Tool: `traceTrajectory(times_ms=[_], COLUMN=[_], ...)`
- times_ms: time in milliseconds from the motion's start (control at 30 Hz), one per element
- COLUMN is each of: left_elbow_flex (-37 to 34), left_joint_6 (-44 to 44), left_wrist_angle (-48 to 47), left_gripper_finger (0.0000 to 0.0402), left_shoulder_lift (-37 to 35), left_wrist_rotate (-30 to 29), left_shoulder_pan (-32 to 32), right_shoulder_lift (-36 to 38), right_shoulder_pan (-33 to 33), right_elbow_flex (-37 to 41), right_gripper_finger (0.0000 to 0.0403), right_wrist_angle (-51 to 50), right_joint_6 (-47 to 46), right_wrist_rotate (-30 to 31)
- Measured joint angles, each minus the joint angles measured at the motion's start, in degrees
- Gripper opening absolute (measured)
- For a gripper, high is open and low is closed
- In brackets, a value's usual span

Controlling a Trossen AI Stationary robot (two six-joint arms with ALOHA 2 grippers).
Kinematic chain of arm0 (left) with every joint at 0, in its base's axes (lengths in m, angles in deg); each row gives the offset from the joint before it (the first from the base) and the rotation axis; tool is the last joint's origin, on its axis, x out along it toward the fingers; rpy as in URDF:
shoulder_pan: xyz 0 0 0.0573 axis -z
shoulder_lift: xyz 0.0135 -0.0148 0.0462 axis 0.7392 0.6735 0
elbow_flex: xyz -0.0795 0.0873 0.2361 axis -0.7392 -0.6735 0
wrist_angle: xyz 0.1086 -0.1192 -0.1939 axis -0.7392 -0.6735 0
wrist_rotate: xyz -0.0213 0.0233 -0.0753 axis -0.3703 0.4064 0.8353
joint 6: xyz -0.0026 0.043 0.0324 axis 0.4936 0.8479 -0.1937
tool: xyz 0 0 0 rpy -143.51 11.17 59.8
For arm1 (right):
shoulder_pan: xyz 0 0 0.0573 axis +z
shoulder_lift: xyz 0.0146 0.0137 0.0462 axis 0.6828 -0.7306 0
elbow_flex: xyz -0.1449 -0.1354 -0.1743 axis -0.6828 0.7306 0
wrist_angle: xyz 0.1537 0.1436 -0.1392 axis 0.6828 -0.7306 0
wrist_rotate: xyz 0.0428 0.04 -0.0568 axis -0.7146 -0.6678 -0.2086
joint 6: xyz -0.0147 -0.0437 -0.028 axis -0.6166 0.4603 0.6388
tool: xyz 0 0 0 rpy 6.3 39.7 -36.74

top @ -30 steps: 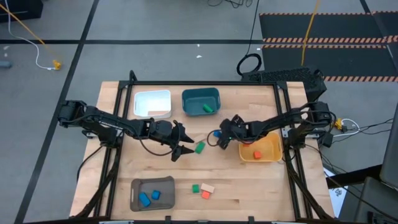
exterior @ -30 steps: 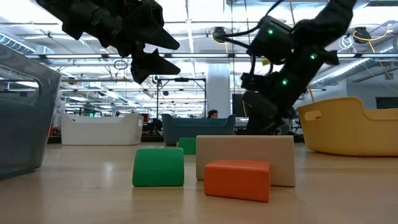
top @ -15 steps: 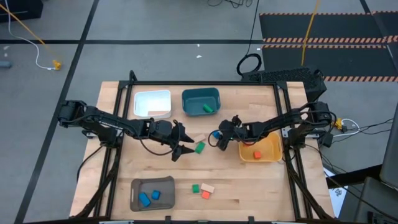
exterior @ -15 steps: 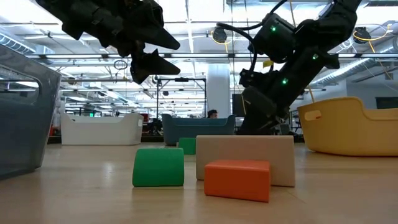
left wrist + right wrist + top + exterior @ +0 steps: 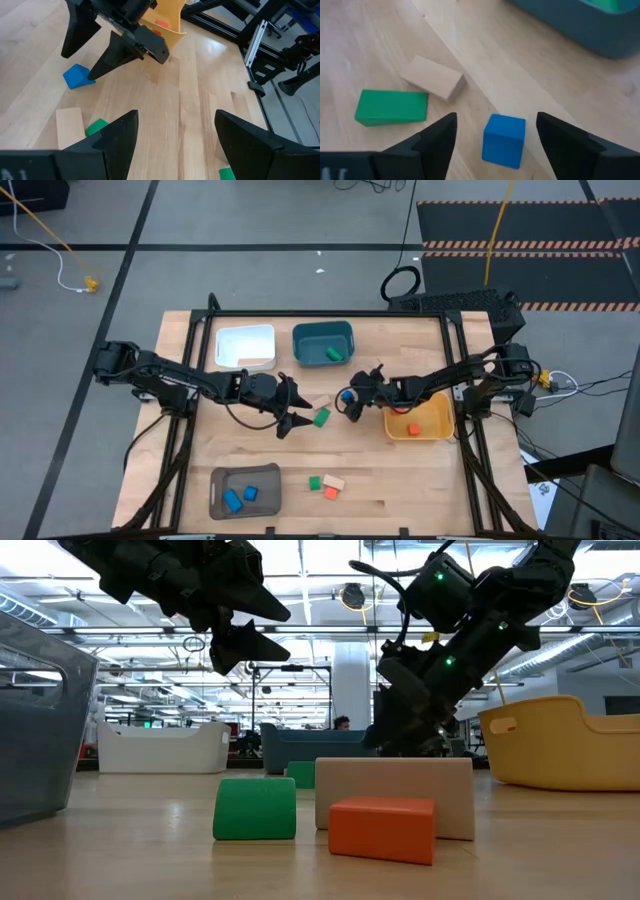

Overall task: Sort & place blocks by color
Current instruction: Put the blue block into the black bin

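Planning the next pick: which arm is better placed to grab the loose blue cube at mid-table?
The right. Its open gripper already frames the blue cube, with a finger beside it in the left wrist view. The left gripper is open too, but sits nearer the green block.

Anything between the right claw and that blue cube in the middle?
No. In the right wrist view the blue cube sits on bare table just ahead of the open right claw; the tan block and green block lie beyond.
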Motion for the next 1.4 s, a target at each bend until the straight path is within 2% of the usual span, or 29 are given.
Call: traceTrajectory(times_ms=[167, 700, 833, 1100, 1400], left_elbow_flex=[0.0, 0.0, 0.0, 0.0, 0.0], left_joint_6=[-0.1, -0.4, -2.2, -3.4, -2.0], left_wrist_angle=[0.0, 0.1, 0.0, 1.7, 7.4], left_gripper_finger=[0.0264, 0.0264, 0.0264, 0.0264, 0.0264], left_shoulder_lift=[0.0, 0.0, 0.0, 0.0, 0.0], left_wrist_rotate=[0.0, 0.0, 0.0, 0.0, 0.0], left_shoulder_pan=[0.0, 0.0, 0.0, -0.6, -2.3], right_shoulder_lift=[0.0, -3.9, -4.1, -4.0, -4.0], right_shoulder_pan=[-0.2, -0.1, -0.2, -0.2, -0.2], right_elbow_flex=[0.0, 0.0, 0.0, 0.0, 0.0], right_gripper_finger=[0.0283, 0.0272, 0.0237, 0.0106, 0.0106], right_wrist_angle=[-1.7, -1.6, -0.3, 1.0, 0.9], right_joint_6=[-1.1, -3.3, -3.3, -5.0, -5.0], right_wrist_rotate=[0.2, 1.7, 1.7, 1.6, 0.1])
